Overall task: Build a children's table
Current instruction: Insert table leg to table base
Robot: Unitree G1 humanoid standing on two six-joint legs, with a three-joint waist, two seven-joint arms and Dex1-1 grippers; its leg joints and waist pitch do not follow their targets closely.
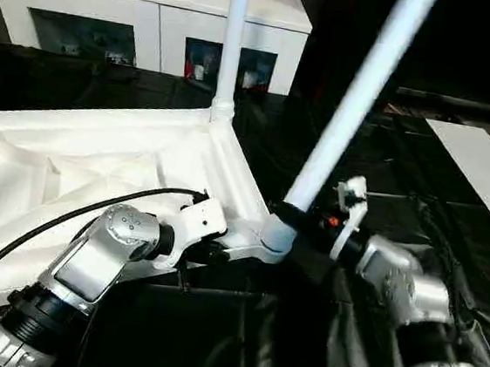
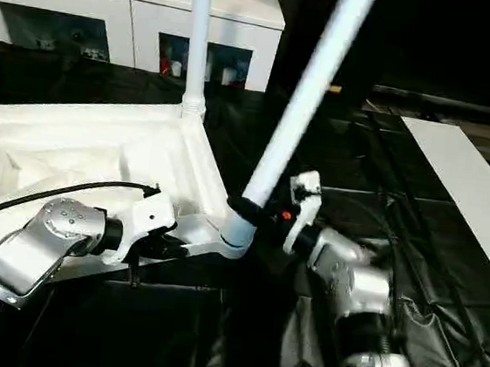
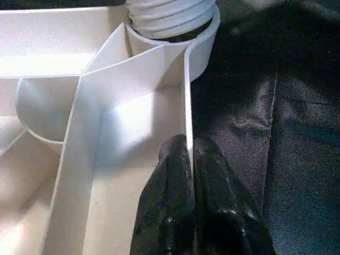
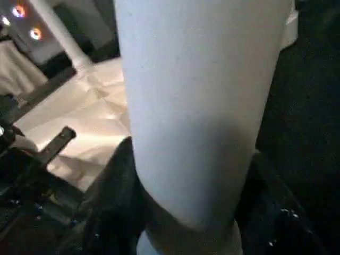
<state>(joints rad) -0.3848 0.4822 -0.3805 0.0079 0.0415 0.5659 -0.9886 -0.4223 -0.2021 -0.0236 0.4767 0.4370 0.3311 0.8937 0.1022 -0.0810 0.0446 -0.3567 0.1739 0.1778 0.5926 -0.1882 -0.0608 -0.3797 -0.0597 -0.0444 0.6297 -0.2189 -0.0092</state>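
Two legs are up on the tabletop (image 1: 97,168), which lies ribbed side up on black sheeting (image 1: 386,172); one leg (image 1: 233,42) stands upright in the far corner socket; the second leg (image 1: 359,99) leans at the near corner socket (image 1: 274,237); right gripper (image 1: 299,214) clamped round its base; left gripper (image 3: 190,159) pinched on the tabletop's side wall; white cabinet (image 1: 149,7) behind.

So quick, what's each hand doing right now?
Left gripper: shut on the tabletop rim.
Right gripper: shut on the leaning leg near its base.
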